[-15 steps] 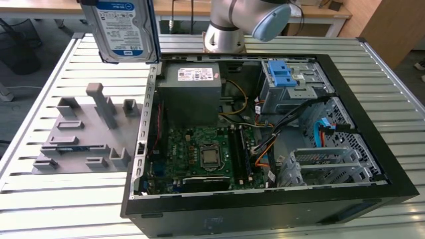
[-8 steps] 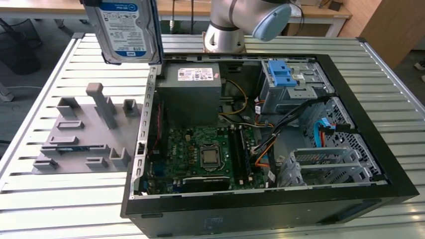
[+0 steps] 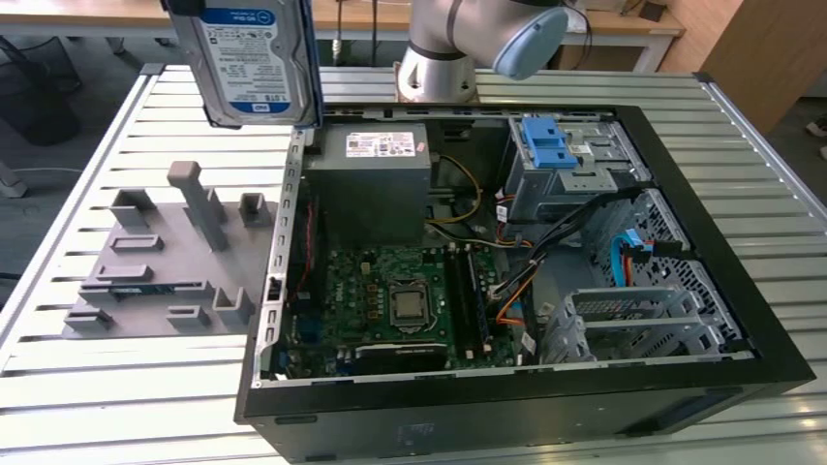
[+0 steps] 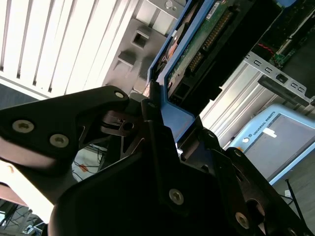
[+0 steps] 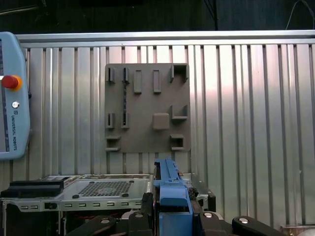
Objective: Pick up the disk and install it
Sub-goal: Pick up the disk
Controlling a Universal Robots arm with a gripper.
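at the top of the frame, toward the exterior view's left, the disk (image 3: 252, 58) hangs upright in the air, its white-and-blue label facing the camera and a blue carrier rail running down its edge on the exterior view's right. its lower end appears just above the wall of the open computer case (image 3: 517, 412) on the exterior view's left; whether the two touch cannot be told. in both wrist views the gripper (image 4: 170, 115) has its black fingers (image 4: 150, 123) drawn in against the blue rails, clamping the disk between them. the second wrist view shows the disk's green circuit-board side and connector row beyond the fingertips, and the first wrist view shows a blue rail edge-on between the two fingers. the case lies on its side on a slatted metal table (image 3: 77, 387). inside it, a grey power supply (image 3: 375, 179) sits at the upper middle of the frame, with the green motherboard (image 3: 375, 291) below it. a metal drive cage (image 3: 607, 145) carrying a blue latch (image 3: 549, 145) sits at the upper right. a grey fixture plate (image 3: 168, 262) with upright posts and slots lies on the table just beside the case, on the exterior view's left. the robot arm (image 3: 446, 48) stands behind the case at the top centre, with a blue-capped joint. in the first wrist view a teach pendant (image 5: 12, 93) with a red button lies apart from the fixture plate.
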